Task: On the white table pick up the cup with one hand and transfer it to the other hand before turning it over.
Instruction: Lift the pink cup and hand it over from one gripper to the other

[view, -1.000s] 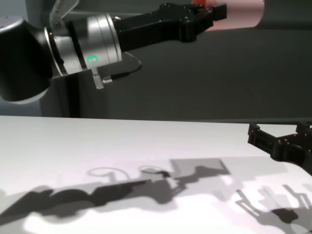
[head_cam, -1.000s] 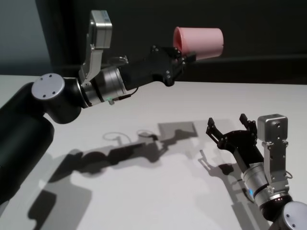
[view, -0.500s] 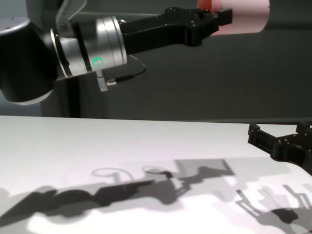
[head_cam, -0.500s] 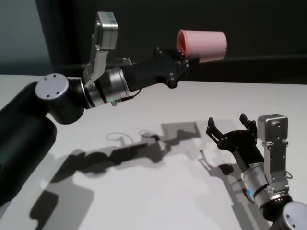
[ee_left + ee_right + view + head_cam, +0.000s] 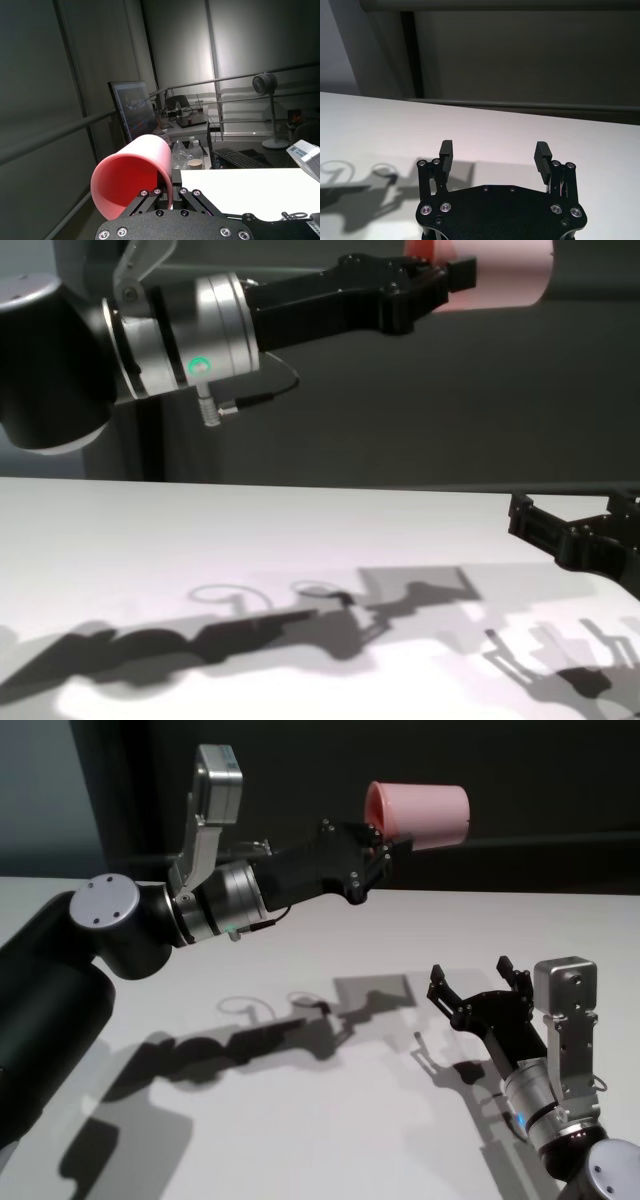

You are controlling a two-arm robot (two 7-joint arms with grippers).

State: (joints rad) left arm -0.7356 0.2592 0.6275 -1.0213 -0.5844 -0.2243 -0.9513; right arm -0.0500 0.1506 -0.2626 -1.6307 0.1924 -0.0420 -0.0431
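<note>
My left claw (image 5: pixel 385 845) is clamped on the rim of the cup (image 5: pixel 420 813), holding it on its side high above the table (image 5: pixel 300 950). My right claw (image 5: pixel 478 995) waits spread apart, low near the table's right side. For the handover I'd raise the right claw to the cup's free base end; there's plenty of open room between.

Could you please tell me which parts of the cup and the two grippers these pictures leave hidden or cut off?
- Cup: its base faces away in the left wrist view; the chest view's top edge crops it.
- Left gripper: where its fingers pinch the rim is in plain sight in the left wrist view.
- Right gripper: the chest view's right edge cuts off its far finger.
</note>
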